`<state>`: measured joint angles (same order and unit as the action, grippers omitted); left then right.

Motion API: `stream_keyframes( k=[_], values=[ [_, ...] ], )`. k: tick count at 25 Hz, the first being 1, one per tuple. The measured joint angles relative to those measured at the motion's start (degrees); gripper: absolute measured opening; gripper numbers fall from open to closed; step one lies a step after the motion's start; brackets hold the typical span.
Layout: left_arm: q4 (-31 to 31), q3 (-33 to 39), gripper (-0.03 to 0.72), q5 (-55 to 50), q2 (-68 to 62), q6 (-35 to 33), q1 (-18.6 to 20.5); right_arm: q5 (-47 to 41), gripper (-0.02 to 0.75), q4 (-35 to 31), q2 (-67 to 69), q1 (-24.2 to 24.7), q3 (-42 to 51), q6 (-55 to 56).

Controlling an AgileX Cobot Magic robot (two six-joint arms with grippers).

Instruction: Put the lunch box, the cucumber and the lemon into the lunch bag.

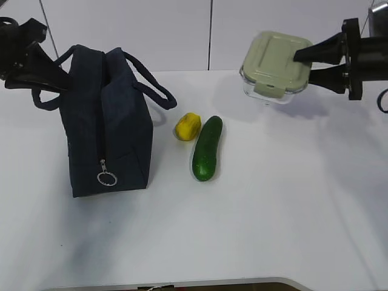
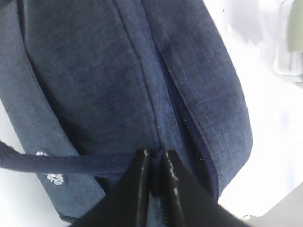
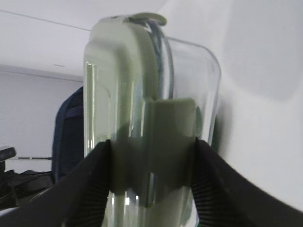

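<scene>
Resting on a white table (image 1: pixel 291 200) was a boxy dark navy fabric lunch bag (image 1: pixel 109 121) with two looped handles and a silver ring pull (image 1: pixel 107 178), with a small bright yellow lemon (image 1: pixel 188 126) just to its right and close to a smooth dark green cucumber (image 1: pixel 207 148). Pinched nearly closed at the bag's top seam was the left gripper (image 2: pixel 155 163), a handle strap beside its fingertips. Clamped on a clear glass lunch box (image 1: pixel 276 66) with a pale sage-green clip lid was the right gripper (image 3: pixel 151 156), holding it tilted above the table's far right.
</scene>
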<state>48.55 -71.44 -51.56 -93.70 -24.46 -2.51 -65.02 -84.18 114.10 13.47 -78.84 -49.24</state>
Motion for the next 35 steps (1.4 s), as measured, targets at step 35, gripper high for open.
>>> stream_keyframes(
  k=[35],
  values=[
    [0.32, 0.0, 0.011, -2.77, 0.0, -2.45, 0.04, -1.09, 0.395, -0.25, 1.7, -24.48, -19.64, 7.87]
  ],
)
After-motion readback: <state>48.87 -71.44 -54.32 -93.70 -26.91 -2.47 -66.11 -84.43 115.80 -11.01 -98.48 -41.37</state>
